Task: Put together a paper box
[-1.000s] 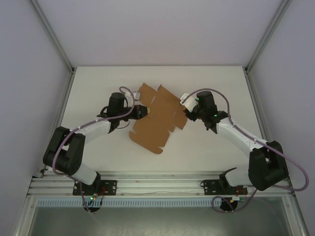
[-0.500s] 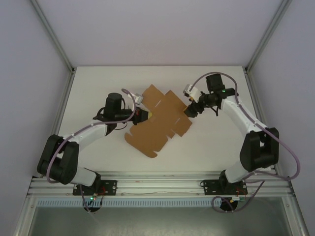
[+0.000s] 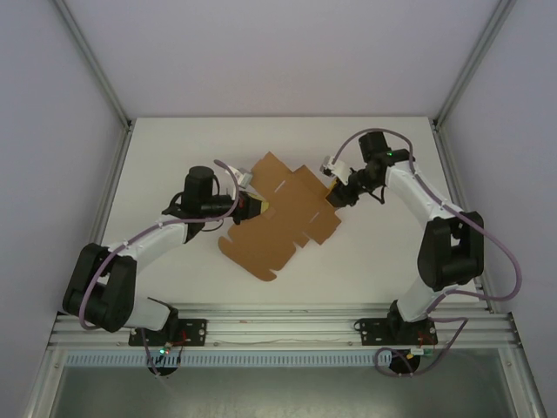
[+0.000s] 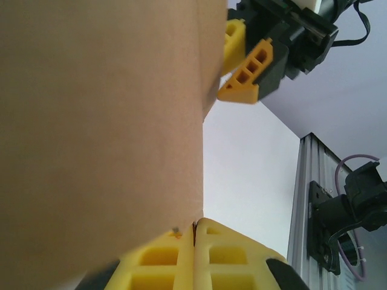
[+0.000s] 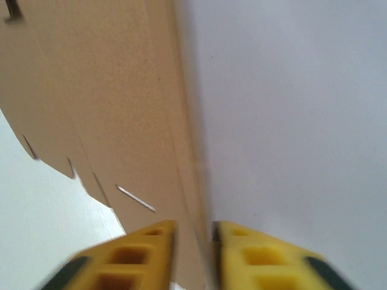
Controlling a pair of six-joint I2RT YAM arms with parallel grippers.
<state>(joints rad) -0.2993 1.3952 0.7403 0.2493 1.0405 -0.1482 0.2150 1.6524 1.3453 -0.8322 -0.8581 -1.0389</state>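
**Desk:** Item 1, paper box, where is it?

**Op:** Paper box (image 3: 283, 216): flat die-cut kraft sheet, unfolded, flaps and tabs out. It's mid-table (image 3: 392, 257) between my two arms, long axis running diagonally from far-centre to near-left. Plain brown, no print. In the R wrist cam I see one thin slit (image 5: 136, 198) and a few notches cut into the edge. Can't tell from overhead whether the sheet lies flat on the table or is raised off it.

**Desk:** Item 2, L gripper?

**Op:** Left gripper (image 3: 253, 206): at the sheet's left edge, approx. halfway along. In the L wrist cam its yellow fingers (image 4: 233, 260) meet pad to pad, with only a hairline seam between them. The cardboard edge runs straight into that seam, so I log it as pinched on the sheet.

**Desk:** Item 3, R gripper?

**Op:** Right gripper (image 3: 336, 197): at the sheet's right edge, opp. the left one. In its own cam the cardboard passes edge-on between the two pads, which are drawn in close on either side. I log it as closing on the sheet, not yet clamped.

**Desk:** Misc.?

**Op:** Alu rail (image 4: 302, 199) and an arm base (image 4: 338, 217) at the near edge of the table, seen in the L wrist cam.
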